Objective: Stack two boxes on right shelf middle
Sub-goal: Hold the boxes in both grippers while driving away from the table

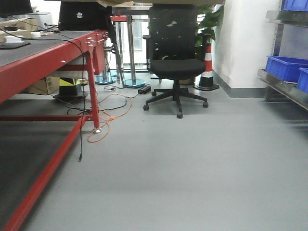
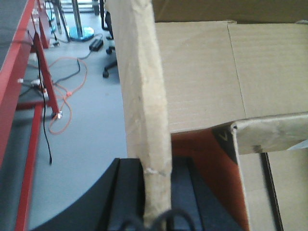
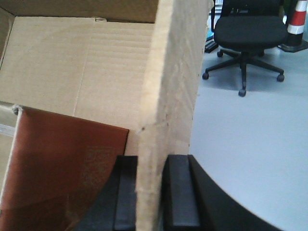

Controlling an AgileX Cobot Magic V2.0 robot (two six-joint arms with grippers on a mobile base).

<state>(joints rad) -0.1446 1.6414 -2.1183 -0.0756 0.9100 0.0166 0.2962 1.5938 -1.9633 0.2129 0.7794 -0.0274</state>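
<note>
Cardboard box (image 2: 144, 91), plain brown and open-topped, is held between my two hands, one on each side wall. My left hand (image 2: 156, 202) is closed on its left wall. The raw, fibrous edge of that wall stands upright between my black fingers (image 2: 127, 192), with a small pale nick low down. Inside lies flat corrugated board with a straight seam. Below it is an orange-red printed panel (image 2: 207, 163) beside a crumpled flap edge, and a dark mark on the print is too blurred to read. My right hand (image 3: 151, 197) is clamped on the opposite wall, whose rough cut edge rises between matte black pads (image 3: 180, 192); the same reddish panel shows inside.

Ahead, on the left, a red-framed worktop (image 1: 48, 53) with a dark top carries cables, and an orange cable (image 1: 108, 122) loops on the smooth grey floor. A black mesh office chair (image 1: 175, 62) stands in the middle, with a red-and-white striped cone (image 1: 208, 62) behind it. At the far right, well apart from my hands, a shiny steel shelf (image 1: 281, 89) holds blue plastic bins (image 1: 286, 67).
</note>
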